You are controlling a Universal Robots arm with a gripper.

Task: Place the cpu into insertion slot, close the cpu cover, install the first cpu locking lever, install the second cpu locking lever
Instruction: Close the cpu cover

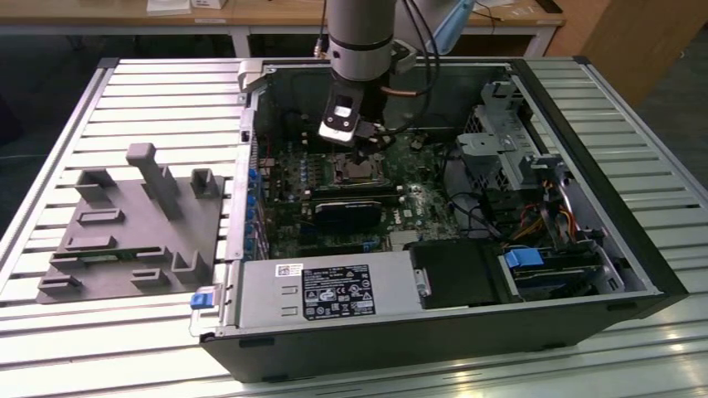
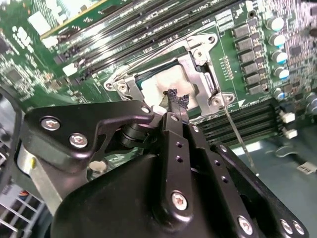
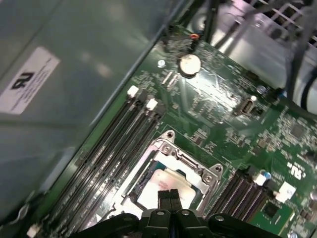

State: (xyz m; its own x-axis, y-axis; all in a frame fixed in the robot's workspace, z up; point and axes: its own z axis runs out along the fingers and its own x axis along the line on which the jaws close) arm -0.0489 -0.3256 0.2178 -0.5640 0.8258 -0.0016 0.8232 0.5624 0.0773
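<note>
- Inside the open case (image 1: 443, 332) on the bench (image 1: 133, 99), the arm reaches down over the slot (image 3: 142, 179), which sits on the green board.
- The cpu (image 3: 166, 184) lies in the slot with its pale top facing up, square to the rim.
- The cover (image 3: 190, 161) frames the cpu and looks lowered over the slot. I cannot tell whether it sits fully flat.
- A thin lever (image 2: 237, 136) sticks out from the slot's corner across the memory slots (image 3: 114, 144). It looks unlatched.
- The gripper (image 2: 176, 98) is directly above the slot. Its fingers (image 3: 163, 197) are clenched together with nothing between them, and their tips are at or just over the cpu's top.
- The cpu is probably light, stiff and smooth-topped, with a delicate contact side, so it is best held by opposite edges.
- The cover is likely thin, springy sheet metal, better pushed on its frame than through the window.
- The lever is probably a stiff, slippery wire that is best caught near its free end.
</note>
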